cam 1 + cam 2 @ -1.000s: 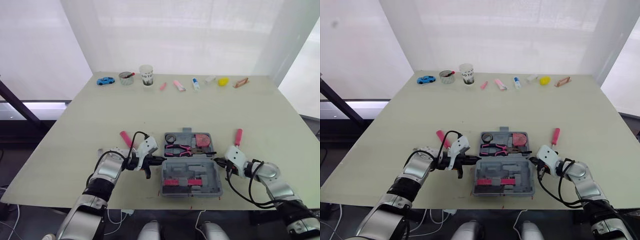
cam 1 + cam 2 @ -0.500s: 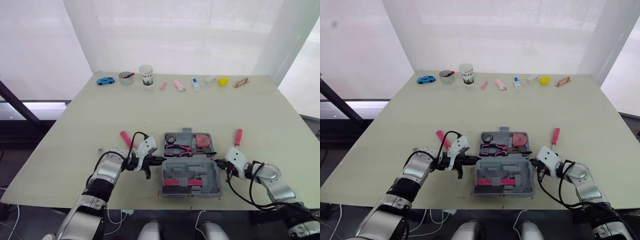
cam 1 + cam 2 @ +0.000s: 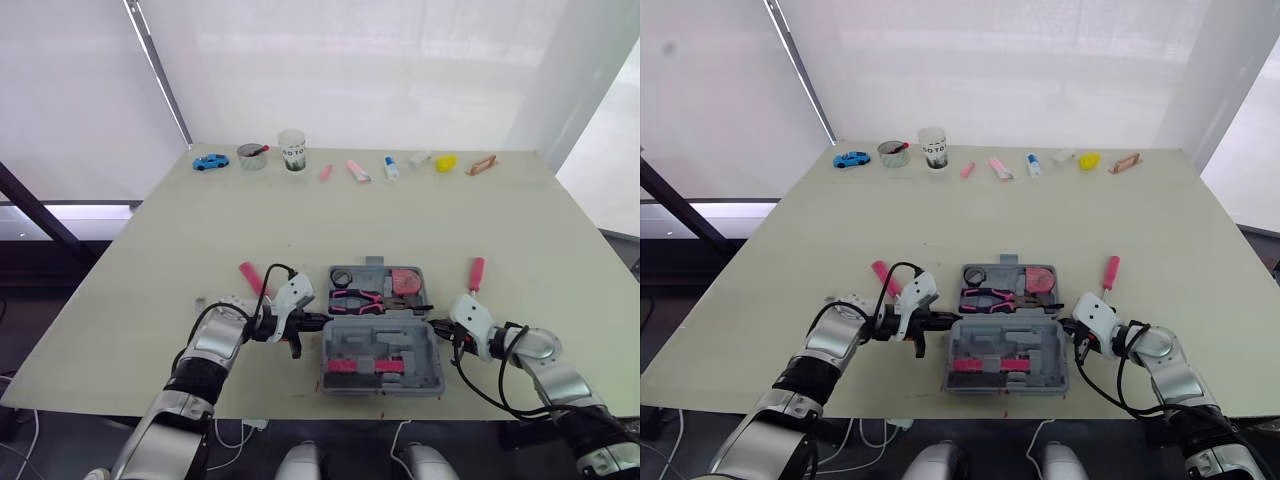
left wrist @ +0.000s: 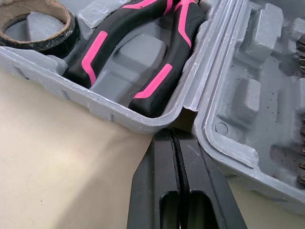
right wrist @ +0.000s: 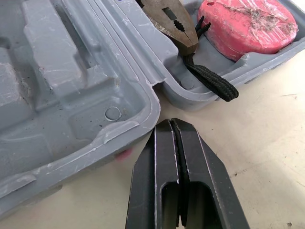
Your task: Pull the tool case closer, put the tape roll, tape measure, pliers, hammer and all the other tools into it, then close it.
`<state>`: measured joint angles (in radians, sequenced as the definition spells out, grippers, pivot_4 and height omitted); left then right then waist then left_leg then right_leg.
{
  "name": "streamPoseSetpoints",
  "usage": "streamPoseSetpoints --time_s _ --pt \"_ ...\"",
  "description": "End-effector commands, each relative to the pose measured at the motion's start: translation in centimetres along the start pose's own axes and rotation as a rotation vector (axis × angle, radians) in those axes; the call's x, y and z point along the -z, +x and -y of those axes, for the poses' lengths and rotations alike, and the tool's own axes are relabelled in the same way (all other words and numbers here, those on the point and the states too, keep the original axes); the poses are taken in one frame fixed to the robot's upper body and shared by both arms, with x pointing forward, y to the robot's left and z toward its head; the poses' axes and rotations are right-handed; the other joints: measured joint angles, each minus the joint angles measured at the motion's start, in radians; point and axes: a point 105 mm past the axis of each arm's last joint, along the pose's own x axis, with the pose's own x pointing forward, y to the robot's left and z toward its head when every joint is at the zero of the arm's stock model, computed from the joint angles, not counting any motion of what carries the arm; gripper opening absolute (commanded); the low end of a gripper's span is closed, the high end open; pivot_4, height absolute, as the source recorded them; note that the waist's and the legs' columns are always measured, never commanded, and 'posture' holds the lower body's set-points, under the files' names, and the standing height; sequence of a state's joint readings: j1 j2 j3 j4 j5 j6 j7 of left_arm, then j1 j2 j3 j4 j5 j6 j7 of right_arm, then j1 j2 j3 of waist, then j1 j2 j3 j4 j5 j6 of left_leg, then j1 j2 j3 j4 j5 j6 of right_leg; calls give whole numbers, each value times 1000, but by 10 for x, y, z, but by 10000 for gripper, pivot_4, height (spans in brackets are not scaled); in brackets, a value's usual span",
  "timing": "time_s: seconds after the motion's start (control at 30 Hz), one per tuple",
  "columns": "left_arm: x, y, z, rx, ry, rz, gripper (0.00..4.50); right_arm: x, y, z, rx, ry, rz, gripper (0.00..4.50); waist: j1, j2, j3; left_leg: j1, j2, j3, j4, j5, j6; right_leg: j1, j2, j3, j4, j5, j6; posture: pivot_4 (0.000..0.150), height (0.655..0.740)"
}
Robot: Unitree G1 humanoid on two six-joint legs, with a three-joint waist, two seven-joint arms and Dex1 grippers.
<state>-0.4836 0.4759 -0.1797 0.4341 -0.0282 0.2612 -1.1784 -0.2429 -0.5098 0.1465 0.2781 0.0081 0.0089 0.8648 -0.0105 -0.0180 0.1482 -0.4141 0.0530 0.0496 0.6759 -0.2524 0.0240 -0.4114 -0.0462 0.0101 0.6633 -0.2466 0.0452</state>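
The grey tool case (image 3: 434,376) lies open near the table's front edge. Its far half holds a tape roll (image 3: 341,277), pink-handled pliers (image 3: 357,297) and a red tape measure (image 3: 404,280). The near half shows pink bits (image 3: 380,363) in its moulded slots. My left gripper (image 3: 312,322) is shut, its tips (image 4: 177,138) at the hinge notch on the case's left side. On the right side my right gripper (image 3: 437,324) is shut too, tips (image 5: 170,125) just off the hinge. A pink-handled tool (image 3: 250,275) lies left of the case, a red screwdriver (image 3: 477,272) to its right.
Along the far edge stand a blue toy car (image 3: 210,161), a tin bowl (image 3: 252,156), a paper cup (image 3: 292,150), pink tubes (image 3: 357,170), a small bottle (image 3: 391,167) and a yellow object (image 3: 446,162). The table's front edge runs just below the case.
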Motion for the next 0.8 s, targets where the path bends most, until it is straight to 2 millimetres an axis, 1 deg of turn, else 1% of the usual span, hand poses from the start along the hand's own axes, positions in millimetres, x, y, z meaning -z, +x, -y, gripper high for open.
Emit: streamPoseSetpoints --time_s 0.03,0.13,0.17,0.2,0.23,0.37,0.43,0.53,0.63,0.7,0.8 --pt "-13 -7 5 23 34 34 558 -11 -12 11 52 -34 46 0 0 0 0 0 0 0 0 0 0 0 0 0 0 0 0 1500 7400" --pt "-26 -18 4 3 51 93 558 -14 -21 17 91 -28 67 0 0 0 0 0 0 0 -1 0 0 0 0 0 0 0 0 1500 7400" --pt "-33 -22 6 5 63 135 558 -15 -24 18 106 -13 81 0 0 0 0 0 0 0 -1 0 0 0 0 0 0 0 0 1500 7400" --pt "-36 -27 5 -4 55 156 558 -16 -27 19 116 7 95 0 0 0 0 0 0 0 -1 0 0 0 0 0 0 0 0 1500 7400" --pt "-36 -32 4 -20 64 159 558 -15 -30 19 123 25 104 0 0 0 0 0 0 0 -1 0 0 0 0 0 0 0 0 1500 7400" --pt "-23 -50 1 -61 96 105 558 -12 -41 13 118 53 109 0 -3 0 0 1 1 0 -1 0 0 0 0 0 0 0 0 1500 7400" --pt "-24 -63 -4 -105 72 142 558 -14 -49 12 138 74 131 0 -2 0 0 1 1 0 -2 0 0 0 0 0 0 0 0 1500 7400" --pt "-30 -80 -6 -166 54 248 558 -23 -60 11 177 105 193 0 -1 0 0 0 1 0 -2 0 0 -1 0 1 0 0 0 1500 7400" --pt "-36 -107 -8 -270 -10 424 558 -33 -75 6 247 170 283 0 0 0 0 0 1 -1 -2 0 0 -1 0 1 0 0 0 1500 7400" --pt "-30 -122 -6 -329 -38 484 558 -33 -86 3 297 205 308 0 0 0 0 0 2 -2 -2 0 0 -1 0 0 0 0 0 1500 7400" --pt "-17 -140 -1 -406 -58 499 558 -27 -103 -1 374 256 319 0 -1 0 0 1 2 -2 -3 0 0 -1 0 2 -1 0 0 1500 7400"
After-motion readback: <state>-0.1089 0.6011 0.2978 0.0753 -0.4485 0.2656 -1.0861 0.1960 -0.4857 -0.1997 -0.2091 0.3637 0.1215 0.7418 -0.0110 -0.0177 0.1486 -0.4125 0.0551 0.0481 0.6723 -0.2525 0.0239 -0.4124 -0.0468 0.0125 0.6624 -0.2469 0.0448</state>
